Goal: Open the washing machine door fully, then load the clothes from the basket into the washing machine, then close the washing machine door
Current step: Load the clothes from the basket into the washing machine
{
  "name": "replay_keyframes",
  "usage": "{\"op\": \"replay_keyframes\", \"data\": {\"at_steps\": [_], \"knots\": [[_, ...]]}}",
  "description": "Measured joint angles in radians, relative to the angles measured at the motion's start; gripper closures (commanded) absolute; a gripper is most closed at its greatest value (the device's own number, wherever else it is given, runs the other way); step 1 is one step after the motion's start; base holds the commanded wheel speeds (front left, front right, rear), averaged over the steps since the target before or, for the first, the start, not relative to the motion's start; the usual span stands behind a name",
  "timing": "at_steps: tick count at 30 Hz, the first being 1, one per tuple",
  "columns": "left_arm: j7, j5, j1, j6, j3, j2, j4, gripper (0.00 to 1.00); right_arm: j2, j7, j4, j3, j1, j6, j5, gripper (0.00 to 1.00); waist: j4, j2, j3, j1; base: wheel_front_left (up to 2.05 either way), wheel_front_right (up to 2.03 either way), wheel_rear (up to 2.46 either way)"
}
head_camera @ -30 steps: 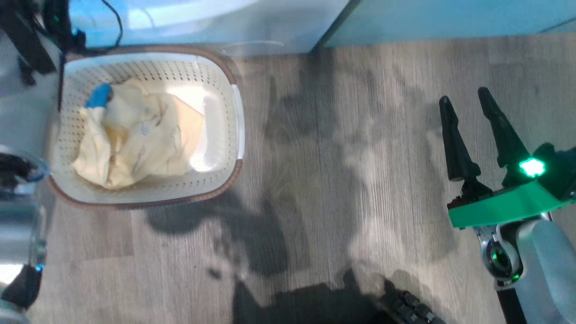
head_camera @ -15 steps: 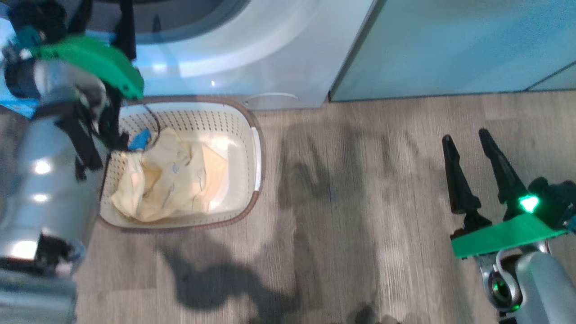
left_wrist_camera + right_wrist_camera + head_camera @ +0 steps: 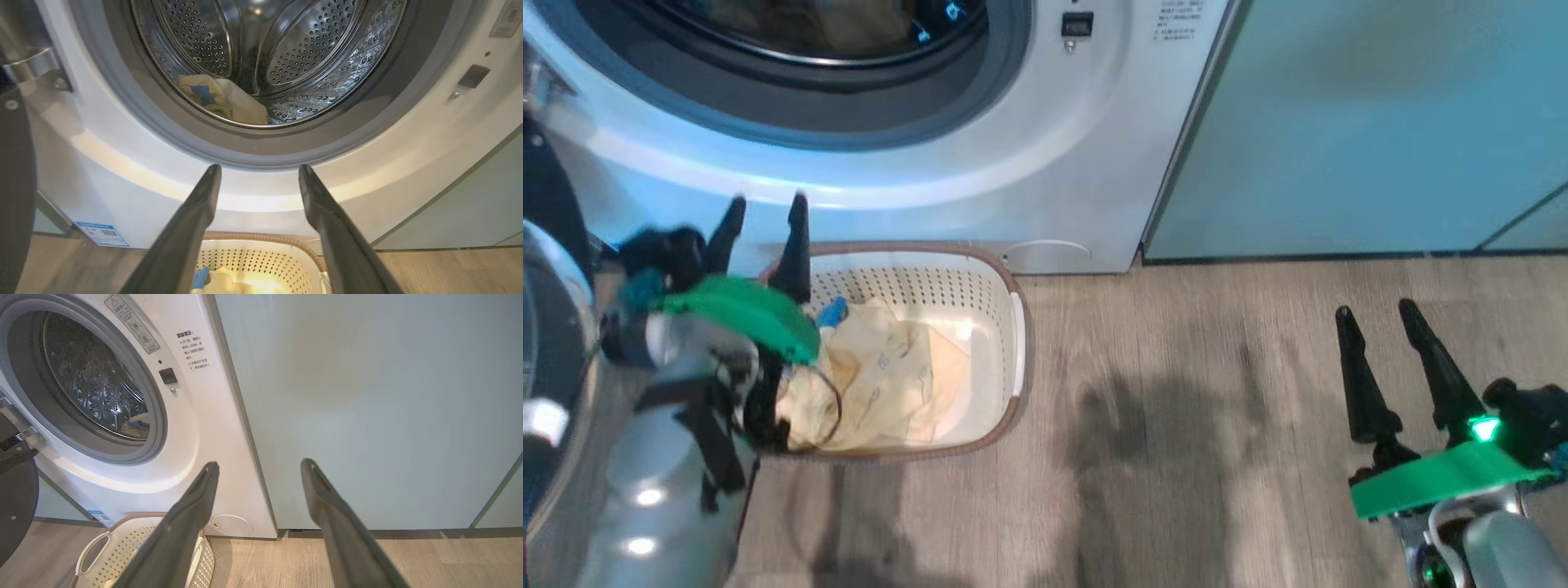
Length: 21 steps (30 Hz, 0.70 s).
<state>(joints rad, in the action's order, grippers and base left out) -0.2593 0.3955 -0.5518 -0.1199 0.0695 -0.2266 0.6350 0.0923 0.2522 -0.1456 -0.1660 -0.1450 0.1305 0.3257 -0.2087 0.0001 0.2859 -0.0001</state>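
Now: washing machine (image 3: 1086,163) door (image 3: 16,183) stands swung open at left. Left gripper (image 3: 768,204) released, empty, fingers spread, hovering over the basket's (image 3: 1013,286) far-left corner and aimed at the machine front. Clothes (image 3: 890,384) heaped in the basket, on the floor (image 3: 1176,425) just before the machine. One pale yellow garment (image 3: 241,108) lies in the drum (image 3: 318,61). Right gripper (image 3: 1374,310) released, empty, well apart over the floor.
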Motion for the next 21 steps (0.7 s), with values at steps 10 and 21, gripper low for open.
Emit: {"op": "replay_keyframes", "data": {"at_steps": [10,21], "knots": [[0.001,0.001,0.18,-0.002,-0.079,0.017,-0.094,0.0,0.0,0.0,-0.004,0.003,0.038,0.0,0.0,0.0,0.012,0.0,-0.08,0.0,0.0,0.0,0.0],[0.001,0.0,0.345,-0.01,-0.135,0.023,-0.181,0.0,0.0,0.0,-0.007,0.027,0.117,0.0,0.0,0.0,0.019,0.0,-0.17,0.0,0.0,0.0,0.0]]}}
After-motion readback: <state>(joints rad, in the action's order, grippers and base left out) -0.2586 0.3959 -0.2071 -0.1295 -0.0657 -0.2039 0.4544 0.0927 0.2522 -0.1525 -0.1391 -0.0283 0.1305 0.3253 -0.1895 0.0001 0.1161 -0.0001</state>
